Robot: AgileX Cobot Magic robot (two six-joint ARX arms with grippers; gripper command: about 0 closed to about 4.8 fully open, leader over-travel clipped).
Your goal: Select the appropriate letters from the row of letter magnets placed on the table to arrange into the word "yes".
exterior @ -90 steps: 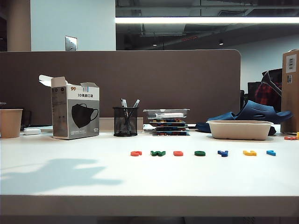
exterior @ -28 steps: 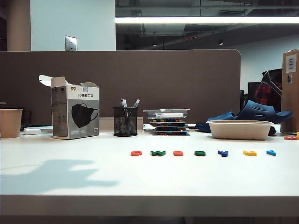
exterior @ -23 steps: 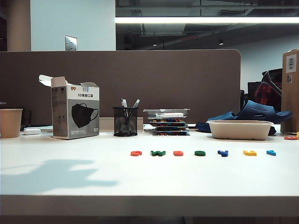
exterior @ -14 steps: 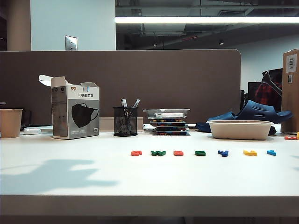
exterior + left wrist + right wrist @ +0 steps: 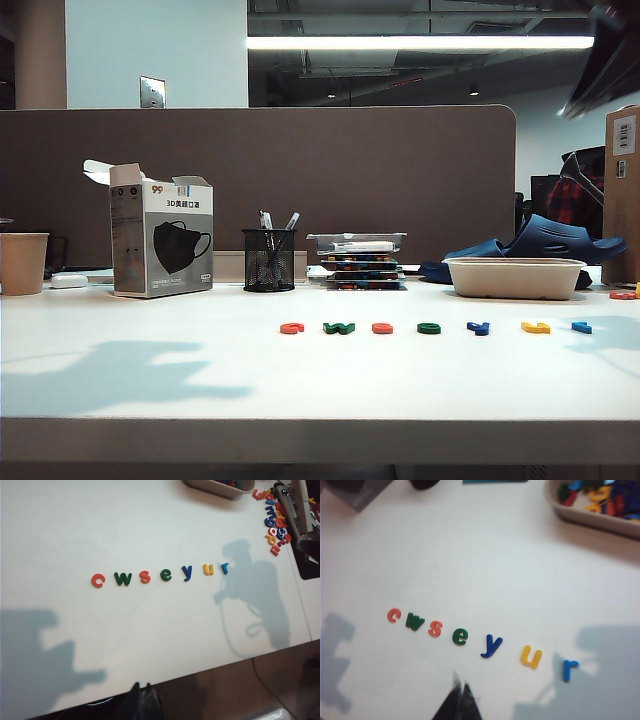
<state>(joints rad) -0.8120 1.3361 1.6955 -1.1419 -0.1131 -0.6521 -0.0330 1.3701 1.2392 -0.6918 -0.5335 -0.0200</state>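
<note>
**Seven letters in a row, and I hang above them with both grippers clenched on nothing**

My right gripper [image 5: 459,700] hovers high over the table [image 5: 150,400], jaws pressed together and empty, looking down at a slant on the row of letter magnets [image 5: 485,640] — c, w, s, e, y, u, r, spaced apart along the white surface. My left gripper [image 5: 142,705] hangs off the near edge of the table, its tips also closed and holding nothing. In the exterior view only a dark blur of my right arm [image 5: 610,60] shows at the upper right corner.

The word calls for three pieces: the dark blue y [image 5: 491,646], the green e [image 5: 460,637] and the orange-red s [image 5: 435,628]. All three lie untouched in the row, side by side but in reverse order. By my reckoning the y comes first. To do it well I should open my jaws before descending, come down squarely over the y with fingers straddling its narrow body, and keep clear of the e and the yellow u [image 5: 531,657] — flat pieces like these are likely to skid if nudged.
</note>
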